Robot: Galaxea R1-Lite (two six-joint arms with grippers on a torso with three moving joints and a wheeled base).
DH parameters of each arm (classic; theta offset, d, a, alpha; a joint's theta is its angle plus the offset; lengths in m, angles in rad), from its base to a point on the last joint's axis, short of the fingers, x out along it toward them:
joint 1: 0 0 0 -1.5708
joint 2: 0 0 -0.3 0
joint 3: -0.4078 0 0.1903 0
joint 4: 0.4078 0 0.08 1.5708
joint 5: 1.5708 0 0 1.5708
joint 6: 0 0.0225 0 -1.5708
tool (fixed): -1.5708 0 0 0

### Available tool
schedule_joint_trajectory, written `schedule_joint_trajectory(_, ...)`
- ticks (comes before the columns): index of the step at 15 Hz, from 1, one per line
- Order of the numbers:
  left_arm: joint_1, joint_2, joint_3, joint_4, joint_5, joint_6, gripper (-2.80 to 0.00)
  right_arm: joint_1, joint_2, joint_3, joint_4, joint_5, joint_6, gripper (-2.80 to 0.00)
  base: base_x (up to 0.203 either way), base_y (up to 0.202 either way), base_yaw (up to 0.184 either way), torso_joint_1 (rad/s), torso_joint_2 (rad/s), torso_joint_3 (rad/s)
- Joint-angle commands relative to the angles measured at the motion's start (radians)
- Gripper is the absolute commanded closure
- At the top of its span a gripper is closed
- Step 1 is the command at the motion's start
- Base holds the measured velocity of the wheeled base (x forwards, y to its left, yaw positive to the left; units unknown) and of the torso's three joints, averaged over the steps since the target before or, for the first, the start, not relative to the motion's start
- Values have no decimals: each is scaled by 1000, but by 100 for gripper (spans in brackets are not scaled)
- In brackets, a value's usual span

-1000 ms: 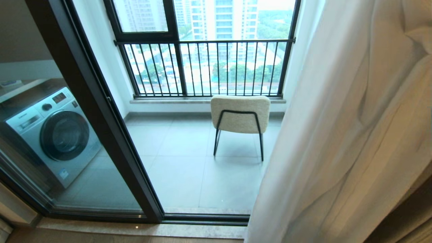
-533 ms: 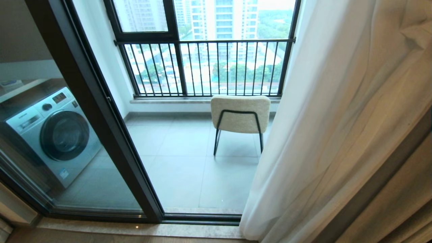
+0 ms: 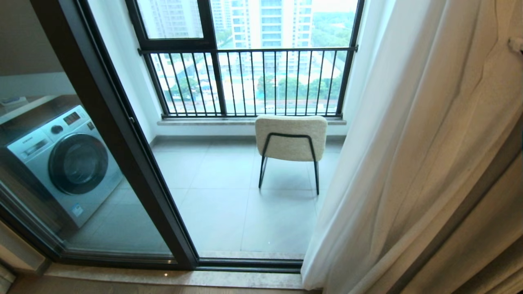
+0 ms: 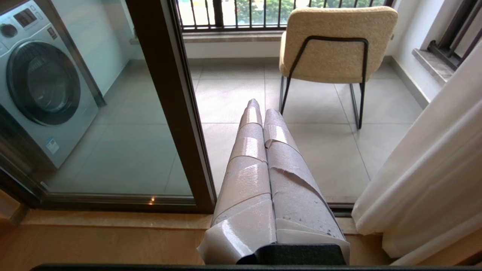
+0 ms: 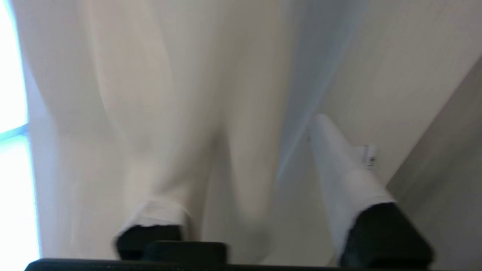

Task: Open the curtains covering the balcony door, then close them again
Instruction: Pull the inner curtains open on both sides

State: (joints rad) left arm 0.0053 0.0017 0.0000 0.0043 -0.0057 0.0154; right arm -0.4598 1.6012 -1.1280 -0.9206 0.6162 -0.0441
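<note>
balcony door (image 3: 122, 134), dark metal frame with glass panel: left of the view. grey front-loading washing machine (image 3: 65, 163): behind that glass, far left. cream upholstered chair on thin black legs (image 3: 291, 139): on the grey tiled balcony floor (image 3: 220, 204), beyond the doorway, its back toward the robot, just before the black-barred railing (image 3: 249, 81). sheer white curtains (image 3: 408, 163): gathered at the right of the doorway, hem near the sill.
</note>
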Motion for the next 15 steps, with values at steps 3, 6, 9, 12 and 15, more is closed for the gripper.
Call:
schedule_joint_trajectory(3, 0, 0, 0, 0, 0, 0, 0, 1, -171, 215, 11, 7, -2, -280, 0, 0, 0, 0, 0, 0)
schedule_joint_trajectory(6, 1, 0, 0, 0, 0, 0, 0, 1, -341, 434, 42, 8, -2, -280, 0, 0, 0, 0, 0, 0)
schedule_joint_trajectory(9, 1, 0, 0, 0, -1, 0, 0, 1, -520, 623, 93, 7, -2, -280, 0, 0, 0, 0, 0, 0)
schedule_joint_trajectory(12, 1, 0, 0, 0, 0, 0, 0, 1, -683, 751, 163, 7, -7, 0, 0, 0, 0, 0, 0, 0)
schedule_joint_trajectory(15, 1, 0, 0, 0, 0, 0, 0, 1, -869, 834, 305, 5, -19, 0, 0, 0, 0, 0, 0, 0)
